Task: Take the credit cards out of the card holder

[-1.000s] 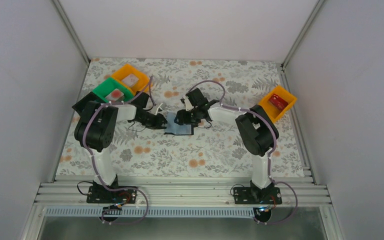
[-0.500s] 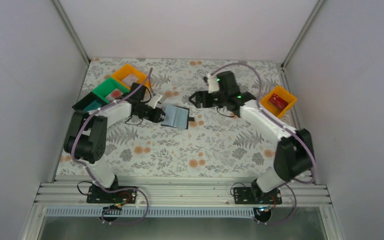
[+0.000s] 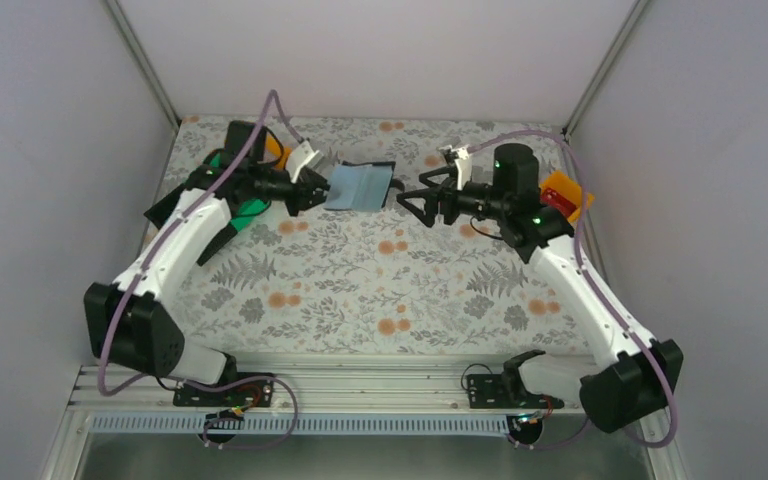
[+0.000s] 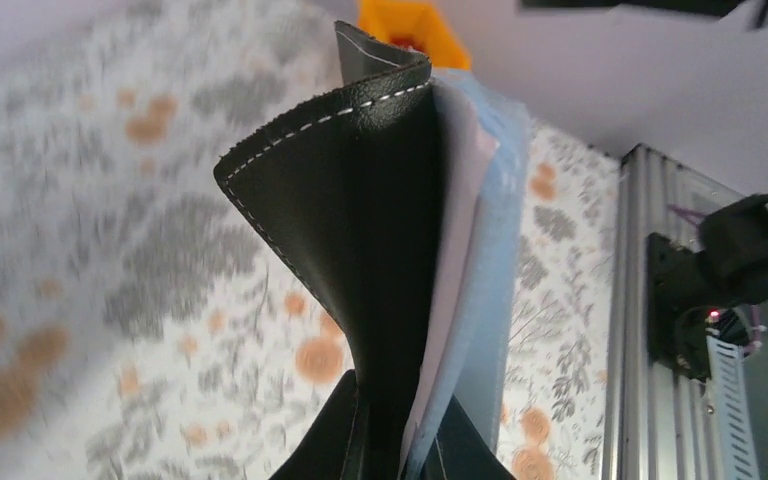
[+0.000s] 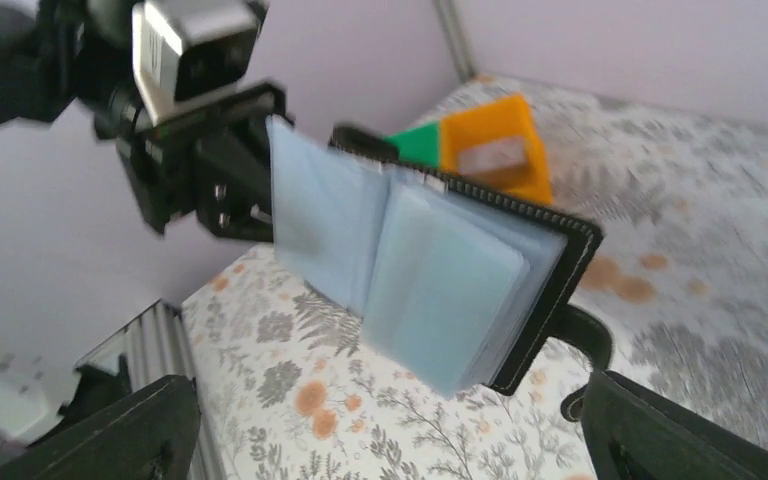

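Note:
The card holder, a black bifold wallet with a grey-blue pocketed inside, hangs open in the air above the middle of the table. My left gripper is shut on its left edge; in the left wrist view the fingers pinch the wallet edge-on. My right gripper is open and empty, just right of the wallet and facing it. In the right wrist view the open wallet fills the middle between my wide-apart fingers. A red credit card lies in the right orange bin. No teal card shows.
An orange bin stands at the right edge behind my right arm. A green bin and another orange bin stand at the back left, partly hidden by my left arm; both show in the right wrist view. The table has a floral cloth.
My left gripper has lifted the wallet off the table and carried it straight up. My right gripper left the wallet, swung right and rose, and now faces it open.

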Motion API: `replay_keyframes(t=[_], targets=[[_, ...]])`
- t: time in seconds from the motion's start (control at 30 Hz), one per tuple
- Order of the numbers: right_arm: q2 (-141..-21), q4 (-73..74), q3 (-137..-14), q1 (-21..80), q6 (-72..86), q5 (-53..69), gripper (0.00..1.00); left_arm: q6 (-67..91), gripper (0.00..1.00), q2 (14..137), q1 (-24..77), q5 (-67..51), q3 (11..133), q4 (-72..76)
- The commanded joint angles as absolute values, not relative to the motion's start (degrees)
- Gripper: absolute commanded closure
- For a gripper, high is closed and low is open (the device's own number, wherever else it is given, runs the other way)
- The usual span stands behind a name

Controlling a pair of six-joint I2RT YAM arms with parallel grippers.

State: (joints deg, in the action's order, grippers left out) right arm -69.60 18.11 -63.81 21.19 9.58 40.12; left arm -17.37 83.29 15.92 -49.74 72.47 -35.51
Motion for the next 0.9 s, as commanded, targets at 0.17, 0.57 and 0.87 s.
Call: replay_keyframes(t=[0.17, 0.57, 0.87], targets=[[-64.91, 18.43, -73.29, 21.03, 2.61, 51.85, 0.01, -25.86, 0.98, 76.25, 16.13, -62.40, 89.06, -51.23], [-69.99, 21.35, -79.94, 23.47, 0.14, 53.14, 0.20, -25.71, 0.98, 74.40, 16.18, -66.07, 95.21, -53.97], [-70.28, 19.24, -79.32, 24.63, 0.79, 55.15, 0.36, -26.48, 0.98, 74.67, 16.21, -67.90, 94.90, -53.43]])
